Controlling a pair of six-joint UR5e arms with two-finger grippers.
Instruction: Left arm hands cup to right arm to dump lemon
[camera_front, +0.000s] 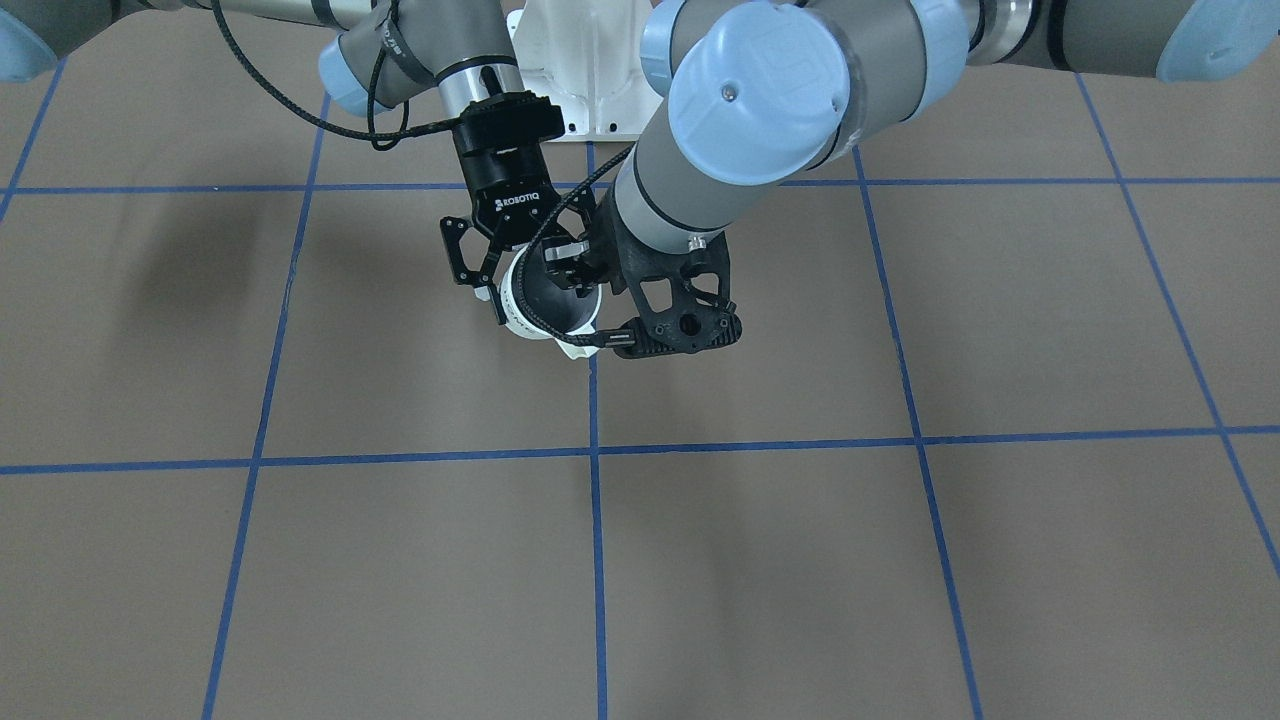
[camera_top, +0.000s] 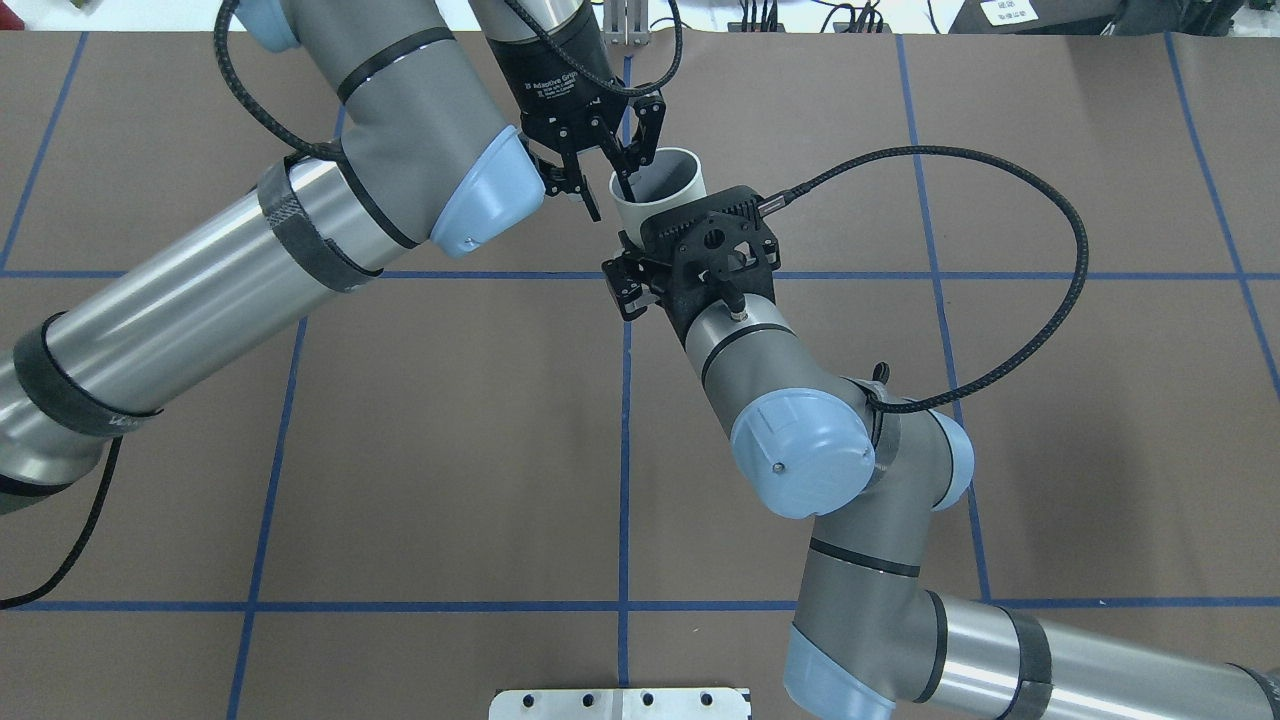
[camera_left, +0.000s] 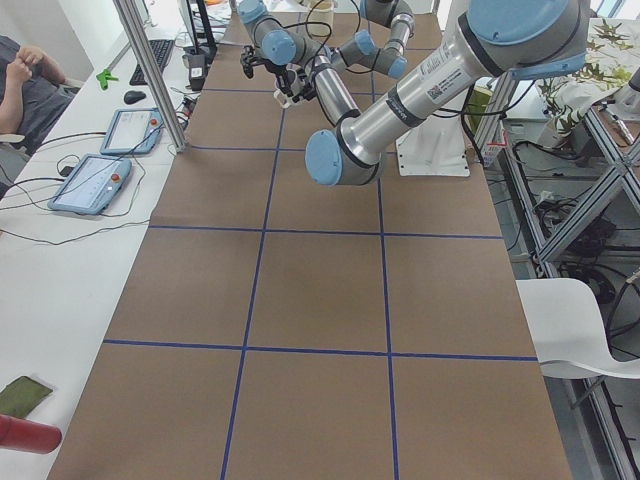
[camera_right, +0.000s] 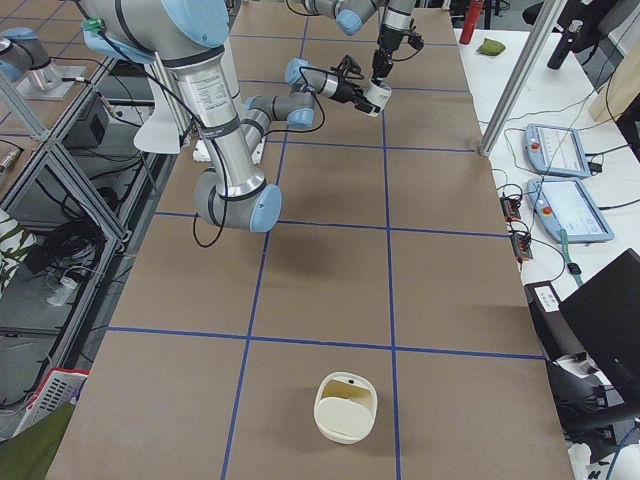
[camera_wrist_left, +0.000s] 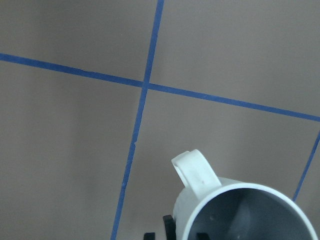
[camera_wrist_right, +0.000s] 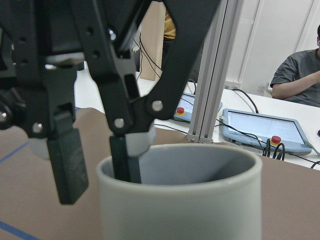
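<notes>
**Cup (camera_top: 652, 203) aloft between the two claws**

The off-white cup hangs clear above the counter (camera_top: 400, 450), close to the middle blue tape line and on the side far from the robot's base. It sits roughly upright with its mouth up and shows dark grey inside. Its handle (camera_wrist_left: 195, 172) sticks out on the side facing away from the robot.

The left arm (camera_top: 250, 270), the one whose claw reads "ROBOTIQ", comes down on the cup from above. The left claw (camera_top: 606, 195) is partly open and straddles the rim. Its inner finger (camera_wrist_right: 125, 160) dips into the mouth, and its outer finger (camera_wrist_right: 67, 155) hangs outside the wall. The right wrist view shows a small gap between that outer finger and the cup.

The right arm (camera_top: 760, 360) reaches in nearly level from the robot's side. In the overhead view its holed black bracket (camera_top: 715, 240) lies over the cup's near wall. The right claw (camera_top: 640, 262) sits close against the cup's lower body. Bracket and cup hide its fingertips, so whether it is clamped on the cup cannot be told.

Well apart, near the counter's end on the robot's right, stands a cream round tub (camera_right: 345, 428).
</notes>
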